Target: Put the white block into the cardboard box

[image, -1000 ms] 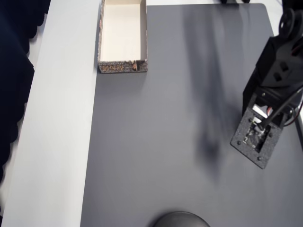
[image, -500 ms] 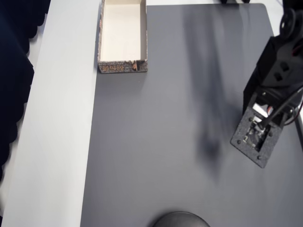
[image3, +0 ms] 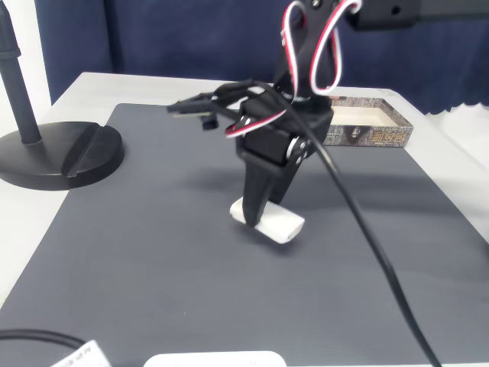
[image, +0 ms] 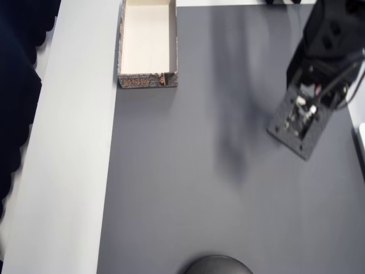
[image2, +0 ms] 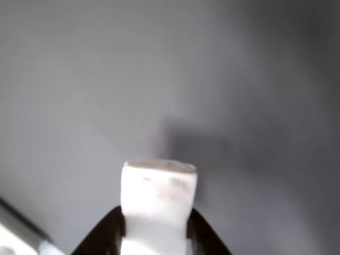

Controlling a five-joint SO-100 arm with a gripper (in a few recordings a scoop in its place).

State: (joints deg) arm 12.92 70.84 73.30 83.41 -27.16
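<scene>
In the fixed view the white block (image3: 269,222) is pinched by my black gripper (image3: 258,208) and hangs tilted just over the dark mat. The wrist view has the white block (image2: 158,199) clamped between the two dark fingers of my gripper (image2: 156,226), with its shadow on the mat beyond. The cardboard box (image: 147,43) has a cream inside and patterned walls. It stands at the overhead view's top left, far from my arm (image: 319,63) at the right. In the fixed view the cardboard box (image3: 368,127) sits behind the arm, at the mat's far right.
A dark grey mat (image: 188,188) covers most of the table, with a white table strip (image: 74,171) on its left in the overhead view. A black round stand base (image3: 57,153) with a pole sits at the left in the fixed view. A white object (image3: 214,359) lies at the near edge.
In the overhead view the arm has moved toward the top of the picture and slightly left, and its shadow on the mat shifted with it. The box has stayed put.
</scene>
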